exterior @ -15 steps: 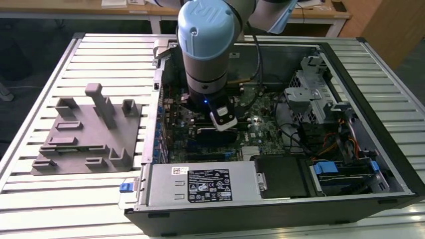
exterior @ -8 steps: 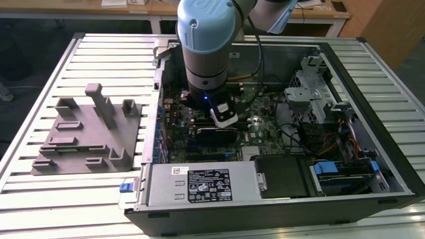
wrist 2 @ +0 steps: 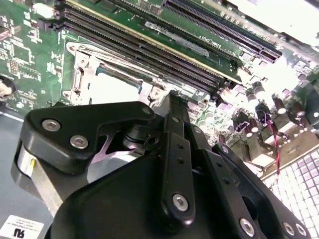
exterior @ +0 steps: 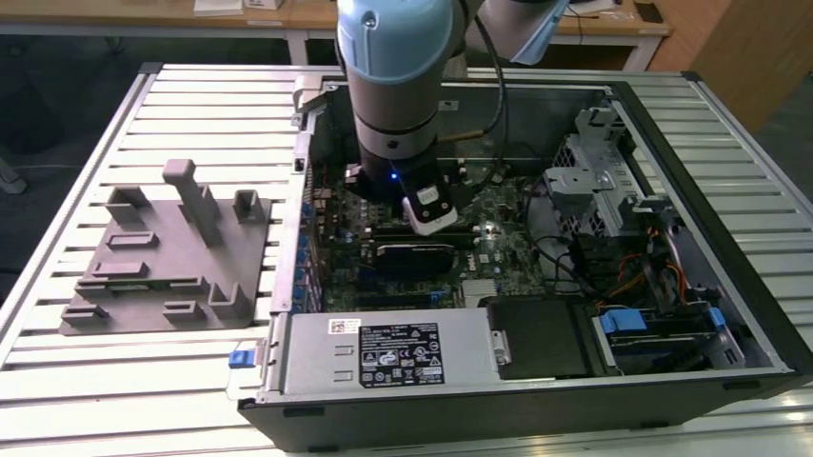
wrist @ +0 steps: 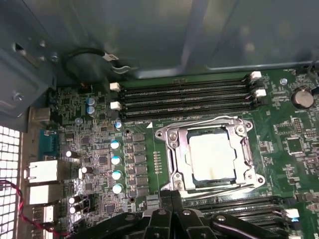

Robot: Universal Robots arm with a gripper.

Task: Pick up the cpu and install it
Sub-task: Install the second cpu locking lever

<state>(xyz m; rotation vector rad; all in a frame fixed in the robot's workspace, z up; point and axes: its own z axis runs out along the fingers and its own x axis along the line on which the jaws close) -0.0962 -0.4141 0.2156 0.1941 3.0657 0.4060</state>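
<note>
We see the small flat silvery square cpu (wrist: 213,157) lying in its metal socket frame (wrist: 172,164), at one to two o'clock from our black gripper (wrist: 172,211), whose jaws look closed together, holding nothing.

Slatted pale metal surface (exterior: 190,105) carries scene, ribs running across. Dark floor (exterior: 51,114) beyond its edge at exterior view's left. Light wooden desks (exterior: 254,14) along far side, papers on top. Wooden panel (exterior: 763,48) at far corner, exterior view's right. Even overhead light, soft glare on slats.
</note>
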